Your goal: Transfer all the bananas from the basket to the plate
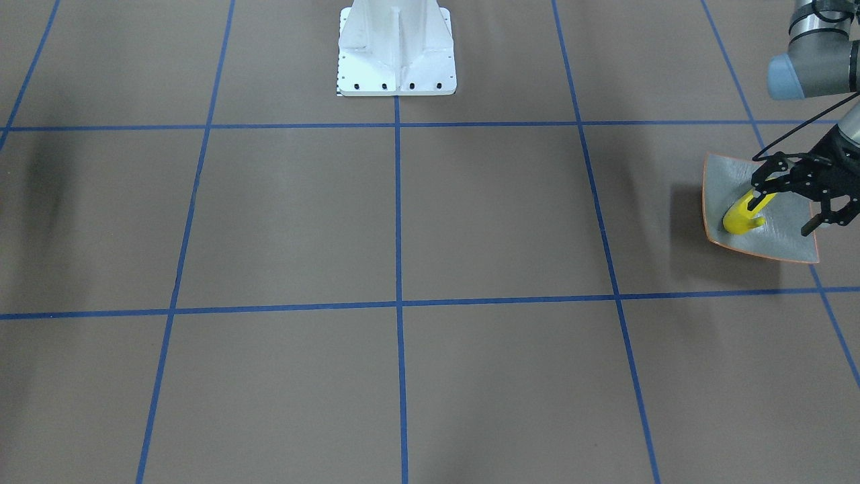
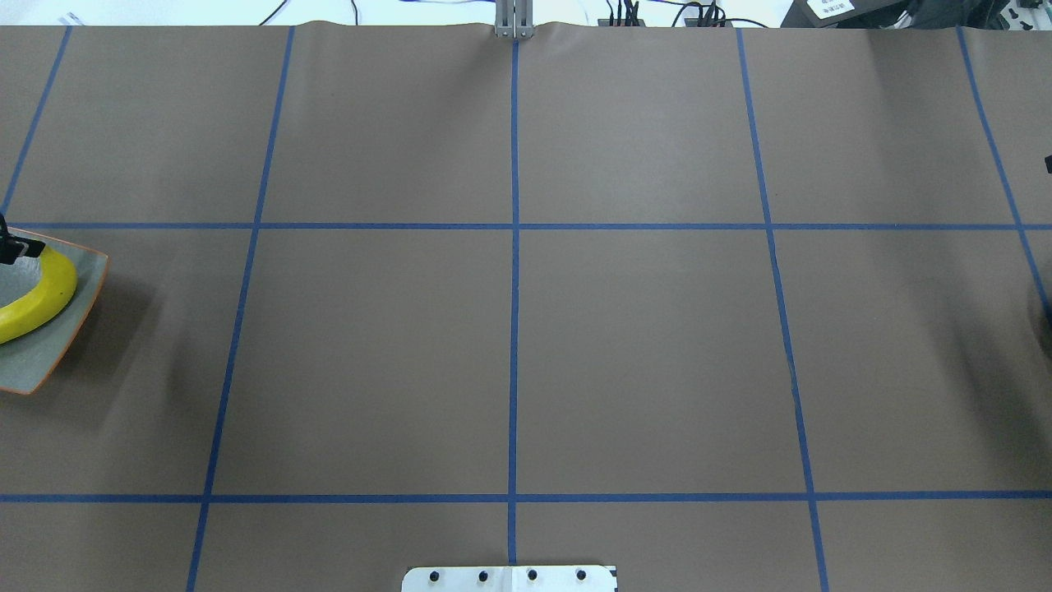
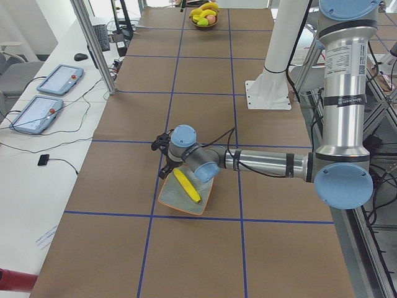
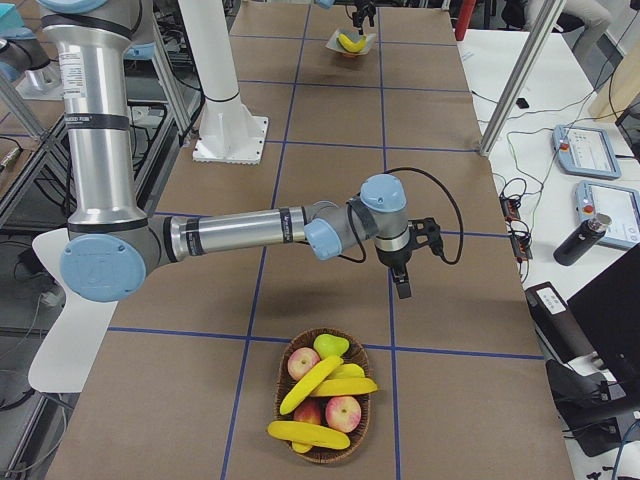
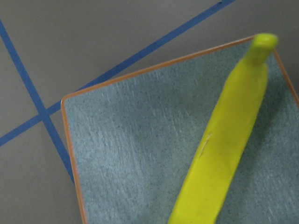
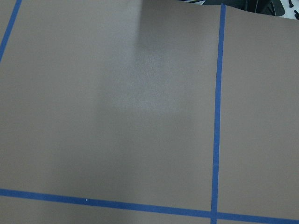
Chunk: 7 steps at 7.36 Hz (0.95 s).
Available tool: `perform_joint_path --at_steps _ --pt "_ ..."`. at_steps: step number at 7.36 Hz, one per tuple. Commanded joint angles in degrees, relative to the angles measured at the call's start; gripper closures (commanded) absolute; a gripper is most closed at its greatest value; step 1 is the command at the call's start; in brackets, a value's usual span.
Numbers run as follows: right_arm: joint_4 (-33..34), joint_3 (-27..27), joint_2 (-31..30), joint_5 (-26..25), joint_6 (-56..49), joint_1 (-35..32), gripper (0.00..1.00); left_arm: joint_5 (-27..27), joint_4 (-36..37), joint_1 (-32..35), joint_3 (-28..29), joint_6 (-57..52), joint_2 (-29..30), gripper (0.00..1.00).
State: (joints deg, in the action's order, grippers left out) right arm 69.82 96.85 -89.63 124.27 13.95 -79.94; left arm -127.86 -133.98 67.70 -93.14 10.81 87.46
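One yellow banana (image 1: 739,218) lies on the grey orange-rimmed plate (image 1: 772,238) at the table's left end; both also show in the overhead view, the banana (image 2: 37,302) on the plate (image 2: 78,316), and in the left wrist view, the banana (image 5: 224,154) on the plate (image 5: 126,154). My left gripper (image 1: 785,214) hovers well above the plate, open, one fingertip over the banana's end. Three more bananas (image 4: 312,383) lie in the wicker basket (image 4: 285,400) at the table's right end. My right gripper (image 4: 400,280) hangs above the table short of the basket; it is open.
The basket also holds red apples (image 4: 343,412) and a green fruit (image 4: 330,346). The white robot base (image 1: 396,50) stands at the table's middle edge. Blue tape lines cross the brown table (image 2: 509,329). Tablets and cables lie on a side bench (image 3: 49,99).
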Motion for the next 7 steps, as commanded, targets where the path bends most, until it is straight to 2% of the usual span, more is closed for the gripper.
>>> perform_joint_path --at_steps 1,2,5,6,7 --pt "0.1 1.1 -6.4 1.6 -16.5 -4.2 0.00 -0.3 0.2 0.1 0.1 0.8 1.0 0.00" --pt "0.2 0.4 -8.7 3.3 -24.2 -6.4 0.00 -0.5 0.2 0.0 0.1 0.8 1.1 0.00" --pt "0.1 -0.6 -14.9 6.2 -38.0 -8.6 0.00 -1.6 0.4 0.0 0.2 0.9 2.2 0.00" --pt "0.1 -2.7 -15.3 7.2 -40.9 -8.7 0.00 -1.6 0.4 0.0 0.3 0.9 2.4 0.00" --pt "-3.0 -5.8 -15.3 7.9 -41.8 -8.7 0.00 -1.6 0.4 0.0 0.3 0.9 2.4 0.00"
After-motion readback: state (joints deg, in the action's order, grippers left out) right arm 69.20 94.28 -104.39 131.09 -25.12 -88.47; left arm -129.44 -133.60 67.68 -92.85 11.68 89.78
